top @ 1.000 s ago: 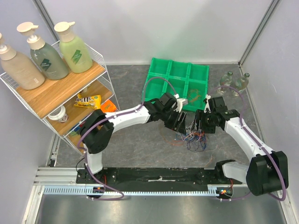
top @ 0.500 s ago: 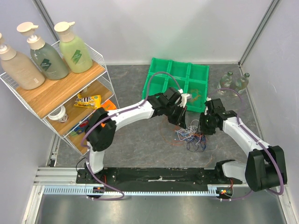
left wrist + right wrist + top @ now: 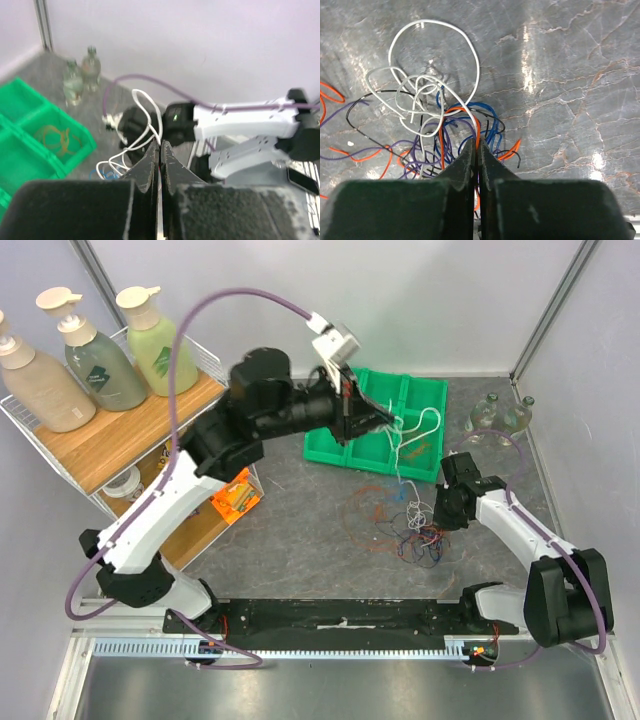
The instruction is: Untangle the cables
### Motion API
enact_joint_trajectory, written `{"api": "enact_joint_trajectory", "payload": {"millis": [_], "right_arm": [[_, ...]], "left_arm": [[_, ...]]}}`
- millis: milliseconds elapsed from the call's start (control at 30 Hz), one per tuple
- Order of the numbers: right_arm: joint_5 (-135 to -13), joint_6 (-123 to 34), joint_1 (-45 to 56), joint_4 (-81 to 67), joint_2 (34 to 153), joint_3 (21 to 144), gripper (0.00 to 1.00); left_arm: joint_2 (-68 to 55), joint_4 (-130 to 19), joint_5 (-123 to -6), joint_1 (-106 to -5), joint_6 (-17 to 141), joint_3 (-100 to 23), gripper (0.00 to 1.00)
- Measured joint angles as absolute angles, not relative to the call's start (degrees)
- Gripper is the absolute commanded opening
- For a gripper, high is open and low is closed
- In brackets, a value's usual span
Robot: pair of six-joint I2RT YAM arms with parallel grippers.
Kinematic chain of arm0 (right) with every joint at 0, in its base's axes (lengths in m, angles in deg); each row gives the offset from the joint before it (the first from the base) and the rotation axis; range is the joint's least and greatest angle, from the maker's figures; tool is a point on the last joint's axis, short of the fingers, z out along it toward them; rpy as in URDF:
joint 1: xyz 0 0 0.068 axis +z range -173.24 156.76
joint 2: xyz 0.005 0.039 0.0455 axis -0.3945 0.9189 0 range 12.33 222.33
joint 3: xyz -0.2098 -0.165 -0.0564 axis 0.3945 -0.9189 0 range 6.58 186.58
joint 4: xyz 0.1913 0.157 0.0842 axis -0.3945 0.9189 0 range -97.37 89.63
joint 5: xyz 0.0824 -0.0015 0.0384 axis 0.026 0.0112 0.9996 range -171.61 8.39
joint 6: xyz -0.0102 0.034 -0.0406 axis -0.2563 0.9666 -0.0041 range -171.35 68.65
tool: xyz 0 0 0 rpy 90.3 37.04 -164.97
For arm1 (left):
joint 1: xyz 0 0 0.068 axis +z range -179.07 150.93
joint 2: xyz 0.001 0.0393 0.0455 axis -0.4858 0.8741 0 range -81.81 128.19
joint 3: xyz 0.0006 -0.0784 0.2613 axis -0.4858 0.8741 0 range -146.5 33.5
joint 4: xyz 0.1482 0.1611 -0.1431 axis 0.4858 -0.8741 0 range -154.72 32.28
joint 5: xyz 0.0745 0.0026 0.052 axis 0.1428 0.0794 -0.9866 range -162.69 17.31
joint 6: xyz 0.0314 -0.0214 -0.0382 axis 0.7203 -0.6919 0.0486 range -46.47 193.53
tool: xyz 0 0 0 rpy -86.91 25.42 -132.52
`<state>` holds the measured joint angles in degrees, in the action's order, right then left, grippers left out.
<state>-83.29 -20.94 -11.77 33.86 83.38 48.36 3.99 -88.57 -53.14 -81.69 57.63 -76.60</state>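
Down-right from left gripper (image 3: pixel 385 422), pinched shut on white cable (image 3: pixel 399 462) high over green tray (image 3: pixel 325 445): runs steeply to tangle (image 3: pixel 418 538) on table (image 3: pixel 300 530). Right gripper (image 3: pixel 475 145) nearer, clamped on tangle strands. Suggests pulling apart.

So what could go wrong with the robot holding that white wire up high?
1. The white cable runs from the left gripper down into the tangle, so pulling more might tighten knots.
2. The right gripper pinches only a strand or two, so the whole tangle could lift.
3. The thin cable might slip out of the left gripper.
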Motion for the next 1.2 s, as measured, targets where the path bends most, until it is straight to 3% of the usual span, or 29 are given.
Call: {"api": "enact_joint_trajectory", "payload": {"millis": [200,500,600,700,767,1100,1200], "right_arm": [[-86.48,-19.63,-11.79,34.12,83.7,48.36,0.01],[-89.1,-17.97,-11.77,34.21,85.26,48.27,0.0],[-88.53,-18.45,-11.77,34.32,85.58,48.32,0.15],[-85.08,-21.29,-11.82,36.38,85.45,51.31,0.47],[-83.13,-23.04,-11.82,37.66,84.71,54.92,0.59],[-73.82,-28.65,-11.79,40.09,74.94,70.92,0.79],[-69.49,-29.07,-11.77,39.04,72.25,74.26,0.79]], "left_arm": [[4.86,-89.57,-55.46,-81.69,60.91,-90.9,0.02],[5.91,-87.67,-59.33,-81.69,62.76,-100.4,0.02],[5.67,-86.82,-59.29,-81.69,62.76,-100.97,0.02],[5.41,-86.71,-59.15,-81.69,62.76,-100.69,0.02],[4.9,-86.62,-59.13,-81.69,62.76,-99.49,0.02],[2.65,-87.82,-59.39,-81.69,61.39,-87.9,0.02],[3.02,-90.47,-60.64,-81.66,59.49,-86.26,0.02]]}}
